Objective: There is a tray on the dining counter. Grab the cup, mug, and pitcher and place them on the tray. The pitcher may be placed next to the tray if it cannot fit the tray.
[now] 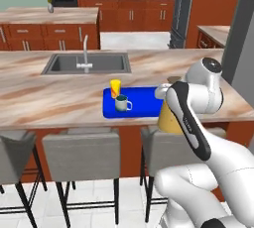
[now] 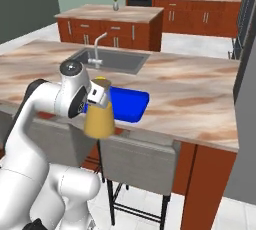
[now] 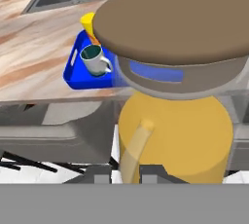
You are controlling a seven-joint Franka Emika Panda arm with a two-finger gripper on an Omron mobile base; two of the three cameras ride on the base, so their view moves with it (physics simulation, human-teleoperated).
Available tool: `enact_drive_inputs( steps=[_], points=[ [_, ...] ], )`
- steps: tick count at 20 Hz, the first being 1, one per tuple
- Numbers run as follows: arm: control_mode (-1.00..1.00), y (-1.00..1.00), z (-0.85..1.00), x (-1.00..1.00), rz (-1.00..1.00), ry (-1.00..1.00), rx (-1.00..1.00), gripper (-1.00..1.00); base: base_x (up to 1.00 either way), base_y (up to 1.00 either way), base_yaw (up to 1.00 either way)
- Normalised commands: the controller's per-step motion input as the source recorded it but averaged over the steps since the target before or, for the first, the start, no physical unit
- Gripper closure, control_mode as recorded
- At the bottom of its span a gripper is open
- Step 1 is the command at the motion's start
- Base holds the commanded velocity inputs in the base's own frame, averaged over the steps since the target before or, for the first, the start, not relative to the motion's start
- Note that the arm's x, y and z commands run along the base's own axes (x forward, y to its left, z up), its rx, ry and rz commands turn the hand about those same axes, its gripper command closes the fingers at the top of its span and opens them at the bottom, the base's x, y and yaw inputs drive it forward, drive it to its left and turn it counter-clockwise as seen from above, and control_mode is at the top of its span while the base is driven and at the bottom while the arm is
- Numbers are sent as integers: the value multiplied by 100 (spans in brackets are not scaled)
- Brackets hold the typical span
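Note:
The blue tray [image 1: 145, 104] lies on the dining counter [image 1: 54, 98], near its front edge. On its left part stand the yellow cup [image 1: 115, 87] and the white-and-teal mug [image 1: 122, 103]. My gripper [image 1: 161, 92] is shut on the handle of the pitcher [image 1: 167, 121], which hangs over the counter's front edge, at the tray's right end. From the right base the pitcher [image 2: 100, 118] hangs in front of the tray [image 2: 129, 105], with the gripper [image 2: 95, 94] at its lid. In the hand view the pitcher [image 3: 175, 130] looms close, with the mug [image 3: 95, 60], cup [image 3: 88, 22] and tray [image 3: 73, 70] behind it.
A steel sink [image 1: 87, 63] with a faucet [image 1: 85, 53] sits behind the tray. Grey stools [image 1: 82, 157] line the counter's front below the pitcher. Bare counter stretches to the right of the tray [image 2: 190, 99].

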Motion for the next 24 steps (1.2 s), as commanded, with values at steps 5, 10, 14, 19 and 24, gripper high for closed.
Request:
enact_drive_inputs(
  steps=[5,10,14,19,24],
  points=[
    [100,0,0,0,0,0,0,100,56,-5,-2],
    [100,0,0,0,0,0,0,100,61,0,-12],
    [100,0,0,0,0,0,0,100,65,0,-16],
    [100,0,0,0,0,0,0,100,54,0,-17],
    [100,0,0,0,0,0,0,100,41,2,-18]
  ],
)
